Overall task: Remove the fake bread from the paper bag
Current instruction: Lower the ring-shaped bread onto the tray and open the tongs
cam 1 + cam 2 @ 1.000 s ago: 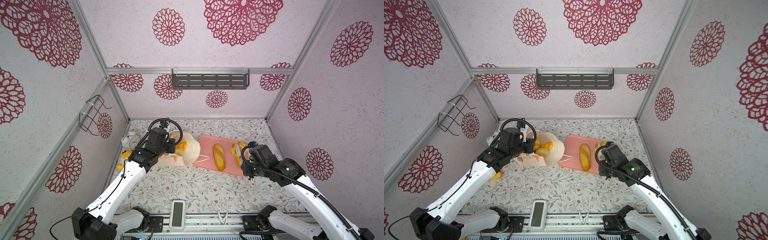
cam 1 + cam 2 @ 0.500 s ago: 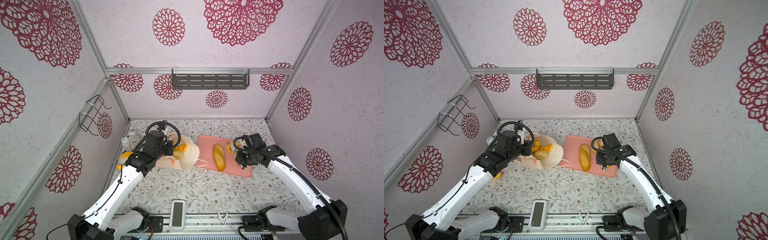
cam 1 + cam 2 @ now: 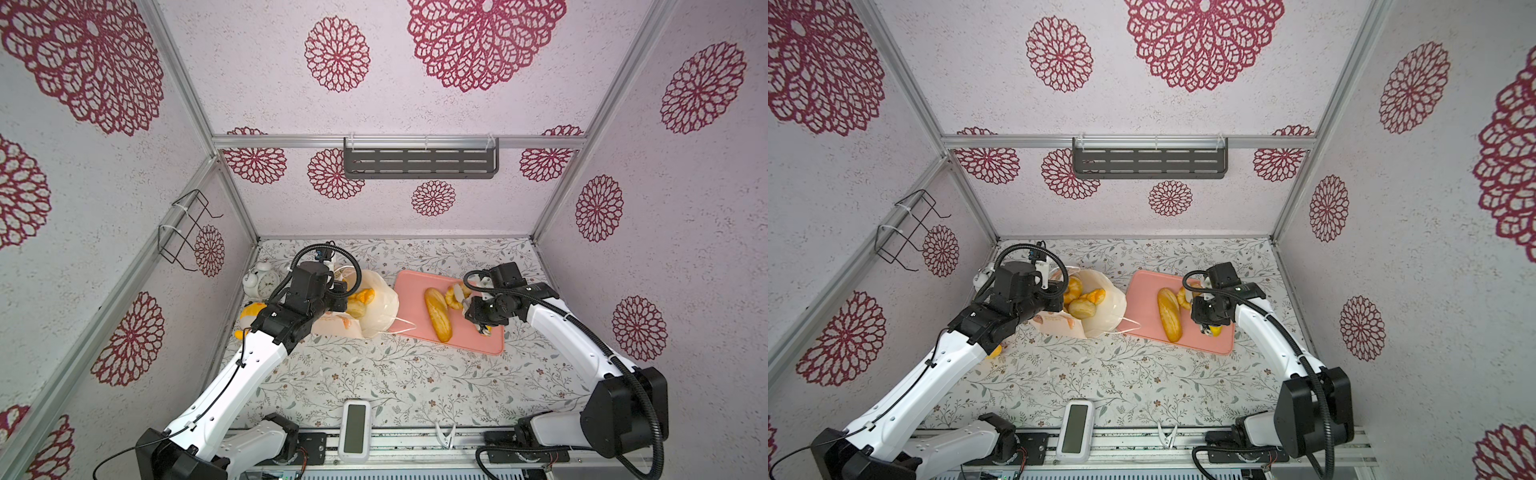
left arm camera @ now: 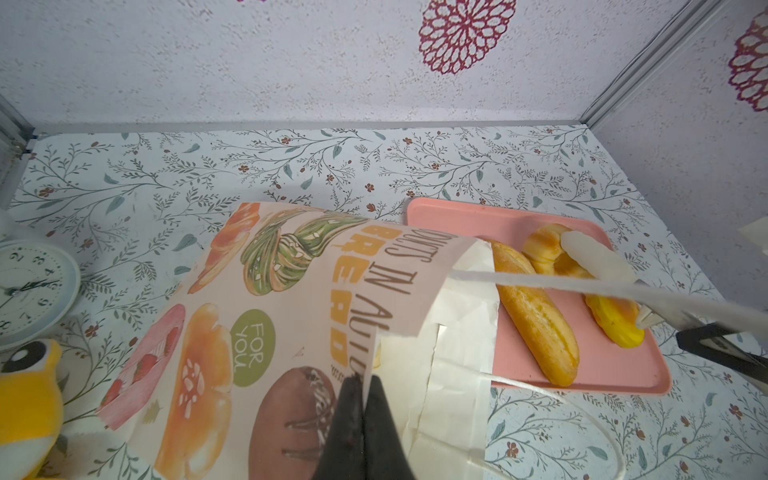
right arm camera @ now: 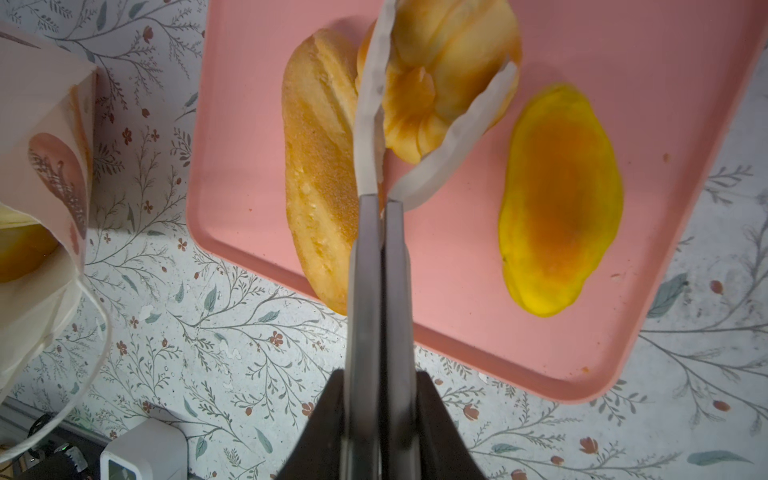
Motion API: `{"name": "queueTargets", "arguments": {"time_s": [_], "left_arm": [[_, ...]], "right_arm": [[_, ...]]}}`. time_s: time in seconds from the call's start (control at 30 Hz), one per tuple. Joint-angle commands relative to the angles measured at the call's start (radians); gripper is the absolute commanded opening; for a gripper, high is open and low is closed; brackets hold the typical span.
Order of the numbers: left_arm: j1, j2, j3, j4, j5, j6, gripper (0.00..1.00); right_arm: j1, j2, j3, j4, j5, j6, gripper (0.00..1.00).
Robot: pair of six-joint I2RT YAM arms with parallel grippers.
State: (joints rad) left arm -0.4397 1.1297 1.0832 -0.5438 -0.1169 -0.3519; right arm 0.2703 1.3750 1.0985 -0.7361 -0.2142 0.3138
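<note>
Paper bag (image 4: 249, 332) tilted on flowered counter (image 3: 374, 374), rim pinched in clenched left jaws, glossy buns (image 3: 1082, 307) inside. Likely light, hard, slippery: best taken across the middle. On pink tray (image 5: 623, 62), baguette (image 5: 320, 166), yellow roll (image 5: 557, 208), fluted ring bun (image 5: 440, 83) between tongs (image 5: 374, 257) clamped in right jaws; patterned walls (image 3: 415, 104) close around.

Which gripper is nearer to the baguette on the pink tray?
Right. The right gripper, clamping tongs, hangs above the pink tray beside the baguette; the left gripper pinches the rim of the paper bag, off the tray.
</note>
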Motion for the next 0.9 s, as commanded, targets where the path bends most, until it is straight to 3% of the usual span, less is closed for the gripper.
{"name": "queueTargets", "arguments": {"time_s": [0.0, 0.07, 0.7, 0.87], "left_arm": [[0.0, -0.014, -0.012, 0.021, 0.008, 0.004, 0.0], [-0.001, -0.018, -0.012, 0.021, 0.014, 0.005, 0.0], [0.0, -0.026, -0.023, 0.037, 0.021, 0.007, 0.0], [0.0, -0.025, -0.022, 0.038, 0.022, 0.007, 0.0]], "right_arm": [[-0.011, 0.013, 0.007, 0.028, -0.036, -0.041, 0.0], [-0.013, 0.025, 0.01, 0.021, -0.029, -0.051, 0.0], [-0.018, 0.02, 0.011, -0.013, -0.008, -0.078, 0.34], [-0.018, 0.015, 0.014, -0.022, -0.004, -0.08, 0.38]]}}
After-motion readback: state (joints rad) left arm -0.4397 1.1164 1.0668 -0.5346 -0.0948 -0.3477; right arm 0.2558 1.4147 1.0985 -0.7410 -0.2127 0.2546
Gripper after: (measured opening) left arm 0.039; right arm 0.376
